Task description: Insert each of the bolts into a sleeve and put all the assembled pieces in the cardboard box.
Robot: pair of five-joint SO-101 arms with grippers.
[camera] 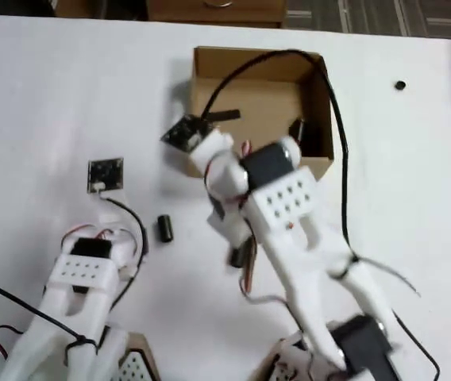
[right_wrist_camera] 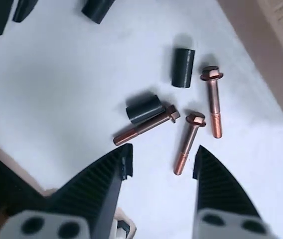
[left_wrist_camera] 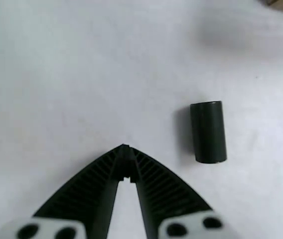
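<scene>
fingers point(left_wrist_camera: 166, 189) of the left gripper point(left_wrist_camera: 125, 149) are clenched tip to tip on nothing, hanging over the white table point(camera: 43, 95); those of the right gripper point(right_wrist_camera: 161, 159) are spread wide with nothing between them. in the high view the cardboard box point(camera: 241, 65) sits at the table's 12 o'clock. the right arm point(camera: 289, 202) stretches from 6 o'clock to the box's near wall, and the left arm point(camera: 82, 278) stands at 8 o'clock. a lone sleeve point(camera: 164, 228) lies on its side at 7 o'clock from the box, near the left gripper's tips. on the table beside the box wall, just ahead of the right gripper, lie two loose sleeves point(right_wrist_camera: 183, 67) and three bare bolts point(right_wrist_camera: 213, 102) just beside each other
</scene>
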